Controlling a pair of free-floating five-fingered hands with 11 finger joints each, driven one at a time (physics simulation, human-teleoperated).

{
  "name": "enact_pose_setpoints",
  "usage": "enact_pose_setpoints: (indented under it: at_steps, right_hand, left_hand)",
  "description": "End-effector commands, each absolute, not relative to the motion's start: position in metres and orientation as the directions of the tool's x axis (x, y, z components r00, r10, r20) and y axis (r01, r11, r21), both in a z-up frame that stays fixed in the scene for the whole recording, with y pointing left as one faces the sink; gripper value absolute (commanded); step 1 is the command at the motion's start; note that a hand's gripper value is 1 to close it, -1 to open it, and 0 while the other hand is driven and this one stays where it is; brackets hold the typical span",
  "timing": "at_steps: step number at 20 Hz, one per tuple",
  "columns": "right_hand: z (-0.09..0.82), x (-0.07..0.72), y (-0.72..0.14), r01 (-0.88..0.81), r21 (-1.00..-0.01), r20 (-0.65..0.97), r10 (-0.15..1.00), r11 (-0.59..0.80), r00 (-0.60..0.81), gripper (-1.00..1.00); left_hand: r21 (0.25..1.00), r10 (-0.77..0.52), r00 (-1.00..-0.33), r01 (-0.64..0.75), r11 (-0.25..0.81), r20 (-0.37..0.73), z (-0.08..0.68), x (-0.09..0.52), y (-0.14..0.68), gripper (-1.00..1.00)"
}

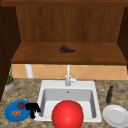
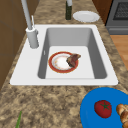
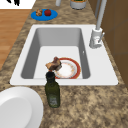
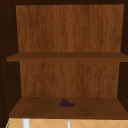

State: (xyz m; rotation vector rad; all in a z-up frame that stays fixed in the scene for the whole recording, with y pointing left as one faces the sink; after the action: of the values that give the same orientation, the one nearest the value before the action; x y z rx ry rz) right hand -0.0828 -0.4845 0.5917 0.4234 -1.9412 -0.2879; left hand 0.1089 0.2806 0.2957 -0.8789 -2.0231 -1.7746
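One left hand (image 1: 32,108), fingers curled emptily, hovers in front of the counter.

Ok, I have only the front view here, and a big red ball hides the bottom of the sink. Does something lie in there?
Observer: Yes, a red-rimmed plate lies flat on the bottom of the sink.
Operator: Is the plate bare?
Observer: No, a brown piece of food sits on its edge, on the side away from the tap.
Operator: And the red thing on the blue plate, what is it?
Observer: A tomato; the left side view shows its green stalk, and it rests on the blue plate.
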Motion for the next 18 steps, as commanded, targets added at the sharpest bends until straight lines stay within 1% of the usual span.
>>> enact_pose_setpoints:
  at_steps: [1,2,6,7,9,10,11,13,18]
  right_hand:
    - [0.578,-0.074,-0.486,-0.151,0.38,0.854,-0.409,0.913,-0.322,1.0]
    - [0.579,-0.076,-0.489,-0.147,0.392,0.849,-0.418,0.908,-0.323,1.0]
    - [0.586,-0.084,-0.486,-0.147,0.378,0.847,-0.406,0.914,-0.343,1.0]
    - [0.59,-0.084,-0.488,-0.155,0.397,0.829,-0.426,0.905,-0.362,1.0]
    - [0.588,-0.071,-0.504,-0.157,0.426,0.817,-0.454,0.891,-0.355,1.0]
    - [0.586,-0.076,-0.512,-0.176,0.416,0.818,-0.452,0.892,-0.357,-1.0]
    - [0.583,-0.078,-0.52,-0.15,0.413,0.803,-0.438,0.898,-0.405,-1.0]
    - [0.579,-0.08,-0.531,-0.118,0.427,0.791,-0.434,0.897,-0.431,-1.0]
    - [0.56,-0.081,-0.557,-0.062,0.47,0.779,-0.447,0.88,-0.439,-1.0]
  left_hand:
    - [0.78,0.242,-0.764,0.625,0.045,0.598,0.296,0.109,0.281,0.0]
    - [0.78,0.242,-0.764,0.625,0.045,0.598,0.296,0.109,0.281,0.0]
    - [0.78,0.242,-0.764,0.625,0.045,0.598,0.296,0.109,0.281,0.0]
    - [0.78,0.242,-0.764,0.625,0.045,0.598,0.296,0.109,0.281,0.0]
    - [0.78,0.242,-0.764,0.625,0.045,0.598,0.296,0.109,0.281,0.0]
    - [0.78,0.242,-0.764,0.625,0.045,0.598,0.296,0.109,0.281,0.0]
    - [0.78,0.242,-0.764,0.625,0.045,0.598,0.296,0.109,0.281,0.0]
    - [0.78,0.242,-0.764,0.625,0.045,0.598,0.296,0.109,0.281,0.0]
    - [0.78,0.242,-0.764,0.625,0.045,0.598,0.296,0.109,0.281,0.0]
